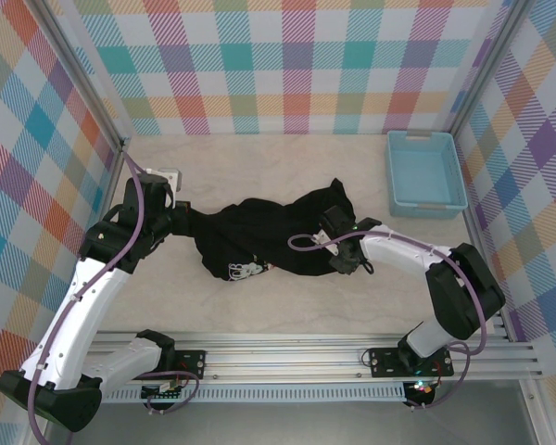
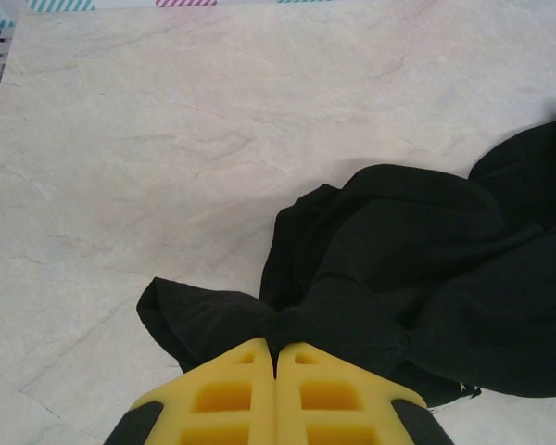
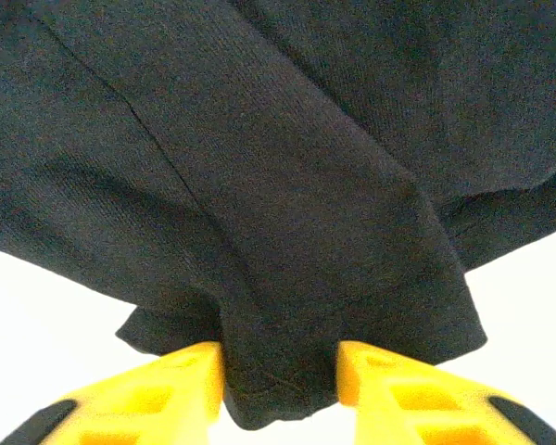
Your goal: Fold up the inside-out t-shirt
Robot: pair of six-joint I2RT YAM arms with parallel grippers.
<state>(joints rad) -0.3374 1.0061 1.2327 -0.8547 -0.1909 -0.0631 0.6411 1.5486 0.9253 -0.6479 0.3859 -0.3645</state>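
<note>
The light-blue basket (image 1: 424, 176) is sitting at the table's (image 1: 259, 167) far right corner, its blue floor showing bare from wall to wall. The inside-out t-shirt (image 1: 259, 236) is lying crumpled on the middle of the table, well apart from the basket, with a small pale print (image 1: 241, 271) showing near its near edge. The left gripper (image 2: 276, 348) is pinching the shirt's left end with its yellow fingers pressed together. The right gripper (image 3: 280, 357) is closing on a bunched fold at the shirt's right side, the cloth filling the gap between its fingers (image 3: 181, 371).
</note>
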